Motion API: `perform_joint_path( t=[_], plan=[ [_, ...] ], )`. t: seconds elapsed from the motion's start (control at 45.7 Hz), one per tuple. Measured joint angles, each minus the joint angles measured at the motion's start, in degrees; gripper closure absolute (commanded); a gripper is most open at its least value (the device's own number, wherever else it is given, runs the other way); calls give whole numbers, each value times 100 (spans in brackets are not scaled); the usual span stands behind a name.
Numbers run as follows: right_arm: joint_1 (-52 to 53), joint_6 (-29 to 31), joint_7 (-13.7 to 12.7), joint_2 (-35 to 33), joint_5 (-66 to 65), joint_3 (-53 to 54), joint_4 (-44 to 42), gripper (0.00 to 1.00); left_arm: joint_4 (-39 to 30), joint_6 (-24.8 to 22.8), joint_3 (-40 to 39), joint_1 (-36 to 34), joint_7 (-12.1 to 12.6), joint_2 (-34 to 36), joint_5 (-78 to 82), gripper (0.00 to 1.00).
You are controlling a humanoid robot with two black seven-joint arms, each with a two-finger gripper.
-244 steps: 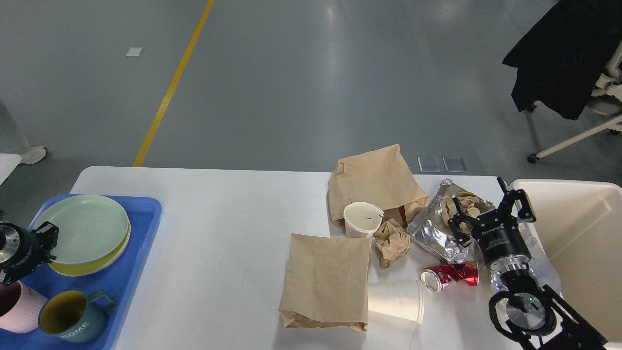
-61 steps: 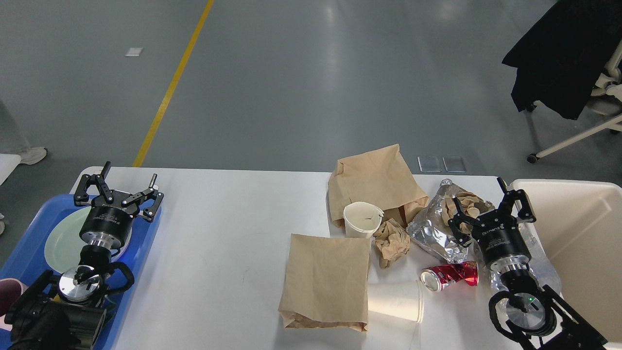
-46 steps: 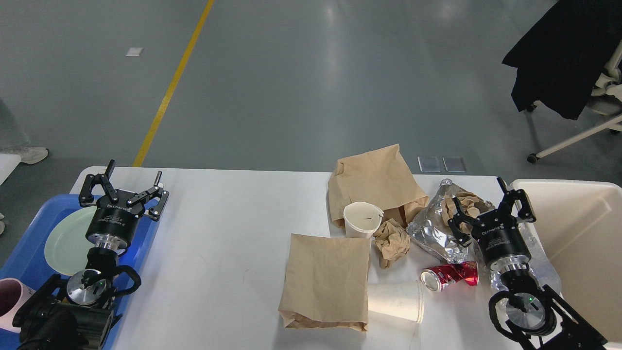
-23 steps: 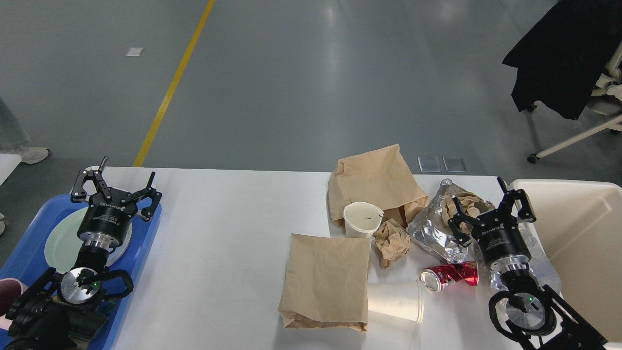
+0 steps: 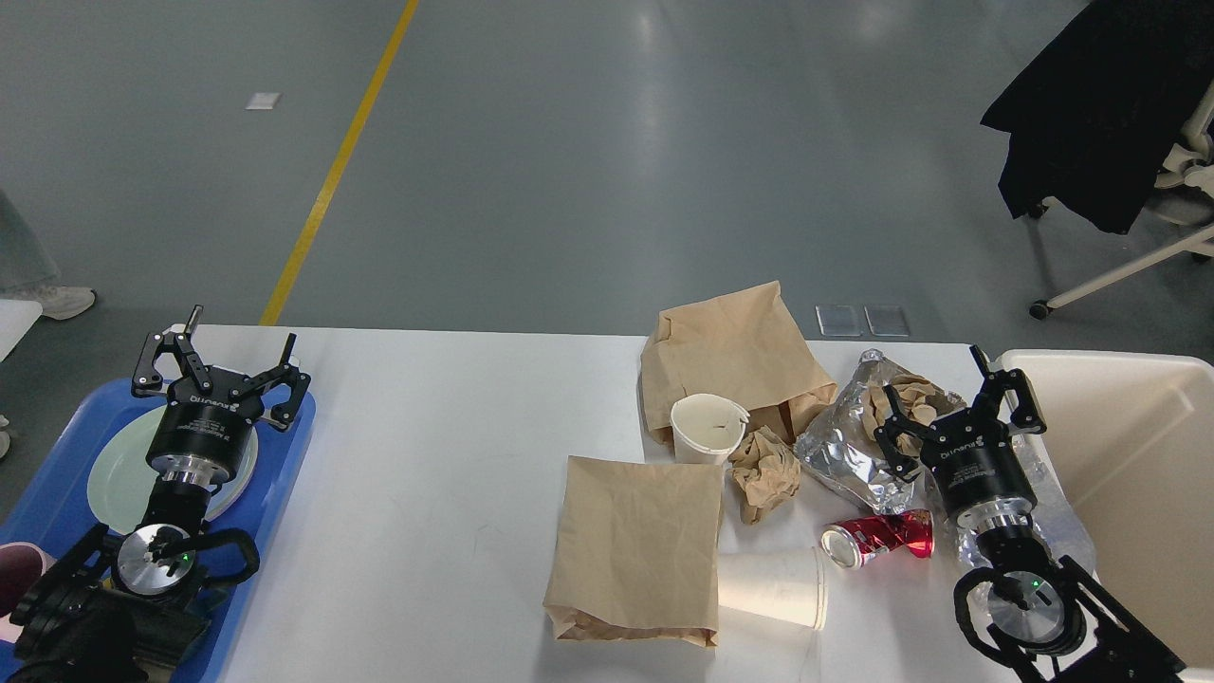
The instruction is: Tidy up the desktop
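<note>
White and faintly glossy, the desktop [image 5: 427, 455] serves as the worktop and fills the lower half of the head view, its rounded far corners just short of a grey floor [image 5: 569, 171].

Nearest on the right side lie a flat brown paper bag [image 5: 637, 545] and a paper cup on its side [image 5: 773, 586], touching the bag's right edge. Just beyond are a crushed red can [image 5: 877, 536], a crumpled paper wad [image 5: 763, 471] and an upright paper cup [image 5: 707, 427]. Farther back sit a silver foil bag [image 5: 849, 446] and a second brown bag [image 5: 730, 356] at the far edge.

The right gripper [image 5: 958, 403] hovers over the foil bag with its fingers spread wide and nothing between them. Beside it, off the worktop's right edge, stands a cream bin [image 5: 1138, 455].

At the left edge a blue tray [image 5: 285, 474] carries a pale green plate [image 5: 109, 470]. The left gripper [image 5: 216, 365] hangs above the tray's far rim, fingers spread, holding nothing.

Between tray and litter the worktop's middle is bare. Beyond the far edge the floor runs open, crossed by a yellow line [image 5: 337, 166], with a chair draped in black cloth [image 5: 1100, 104] at far right.
</note>
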Motion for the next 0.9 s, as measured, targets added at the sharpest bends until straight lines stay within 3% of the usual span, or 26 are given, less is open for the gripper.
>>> perform_joint_path(
  t=[0.569,0.898],
  plan=[
    [4,-22,-12,-41,-3,23,-61,0,0,0,0,0,4,0,3,4],
    [126,-28,-43,-798,2,356,-120,0,0,0,0,0,0,1,1,4]
  ],
)
